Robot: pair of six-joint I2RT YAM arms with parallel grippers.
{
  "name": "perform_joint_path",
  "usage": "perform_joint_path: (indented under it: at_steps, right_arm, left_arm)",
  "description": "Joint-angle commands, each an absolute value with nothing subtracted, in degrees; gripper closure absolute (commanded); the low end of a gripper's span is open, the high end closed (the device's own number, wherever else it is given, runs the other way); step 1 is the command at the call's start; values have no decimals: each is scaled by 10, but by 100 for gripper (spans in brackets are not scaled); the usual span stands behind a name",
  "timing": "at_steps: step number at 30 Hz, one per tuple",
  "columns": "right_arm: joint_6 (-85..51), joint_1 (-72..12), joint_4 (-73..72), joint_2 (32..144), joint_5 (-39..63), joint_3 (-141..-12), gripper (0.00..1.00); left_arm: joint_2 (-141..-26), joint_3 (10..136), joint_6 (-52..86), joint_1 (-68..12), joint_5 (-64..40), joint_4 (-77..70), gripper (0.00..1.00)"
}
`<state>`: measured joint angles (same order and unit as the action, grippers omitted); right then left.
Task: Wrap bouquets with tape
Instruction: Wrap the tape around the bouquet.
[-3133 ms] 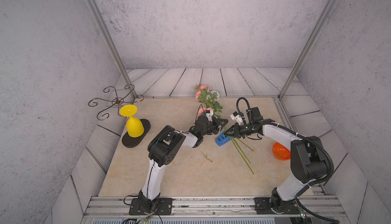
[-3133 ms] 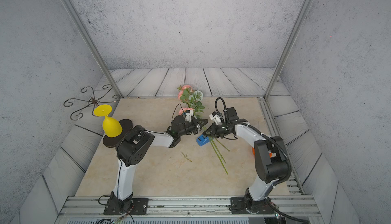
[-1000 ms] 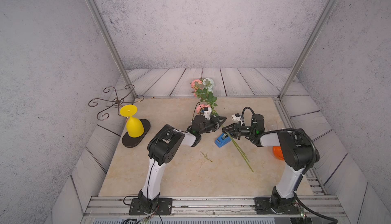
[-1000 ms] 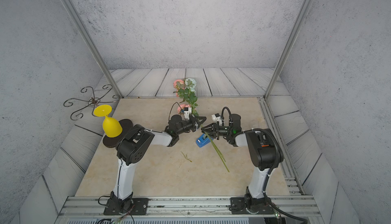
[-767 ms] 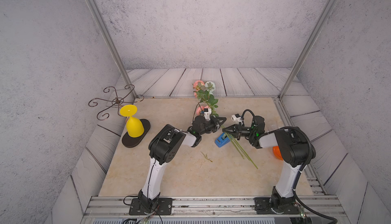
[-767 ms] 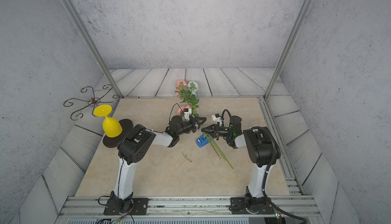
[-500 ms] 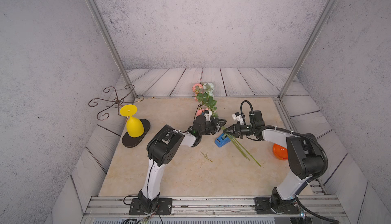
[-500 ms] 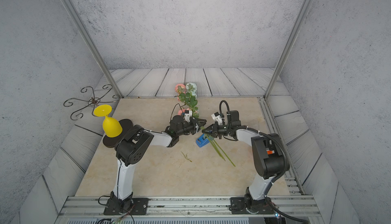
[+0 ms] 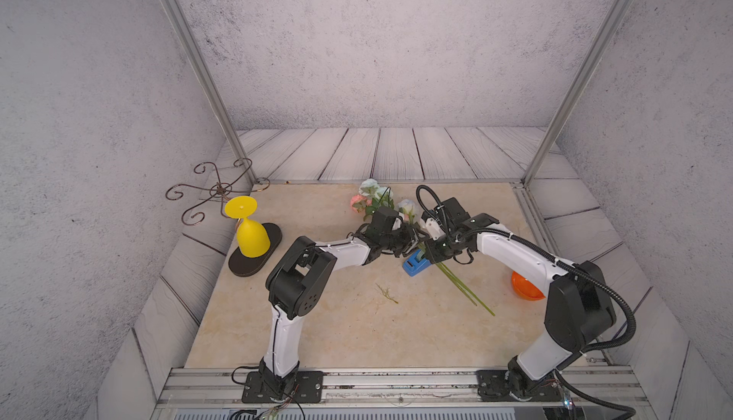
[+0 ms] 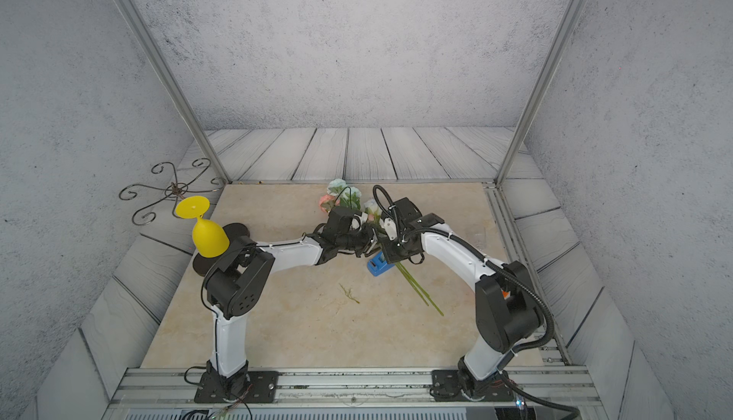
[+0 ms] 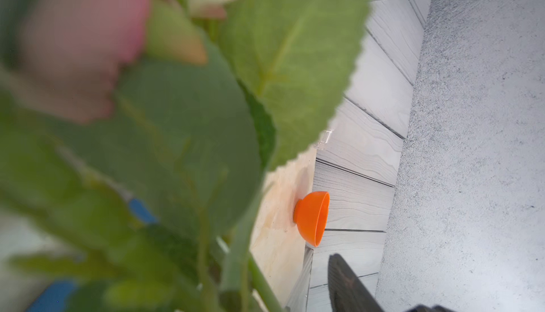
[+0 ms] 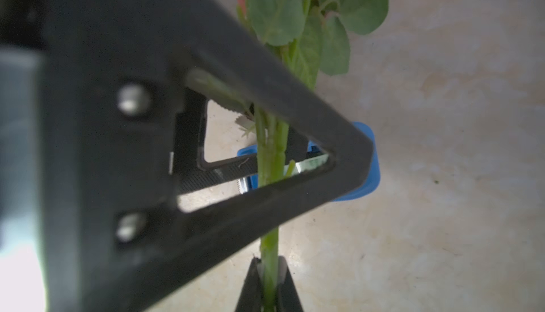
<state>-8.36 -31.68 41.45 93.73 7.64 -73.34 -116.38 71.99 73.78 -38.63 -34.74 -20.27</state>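
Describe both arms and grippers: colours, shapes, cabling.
Left arm and right arm: white link shells, black boxy joint housings, black base plates on an aluminium rail. A black corrugated conduit runs along the right arm. Left gripper and right gripper are black; one finger in the right wrist view is a triangular open frame with two silver screws.

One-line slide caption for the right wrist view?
Right hand clamped on the bouquet stems, blue tape dispenser behind them, left hand's fingers in front.
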Motion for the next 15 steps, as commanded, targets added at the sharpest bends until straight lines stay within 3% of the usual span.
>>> perform_joint_path:
  at_steps: [1, 5, 7, 8, 13, 14, 15]
  right_arm:
    - [-32, -366, 457, 926, -28, -743, 100]
    - [-36, -379, 399, 915, -14, -720, 100]
    - [-35, -381, 395, 921, -18, -722, 100]
    - [-35, -381, 398, 924, -13, -723, 100]
    - [-37, -380, 402, 906, 14, -708, 95]
    - [-39, -379, 403, 901, 17, -706, 89]
    - [-43, -376, 400, 894, 27, -702, 77]
  left_arm:
    - [-1171, 734, 773, -390, -360, -229, 56]
    - [-1181, 709, 845, -389, -367, -293, 73]
    - [-1181, 695, 855, -386, -372, -326, 95]
    - [-1180, 693, 854, -386, -372, -327, 100]
    - [-1181, 694, 830, -384, -375, -351, 100]
    - [-1180, 694, 823, -384, -375, -360, 100]
    - [-1178, 695, 813, -383, -375, -369, 100]
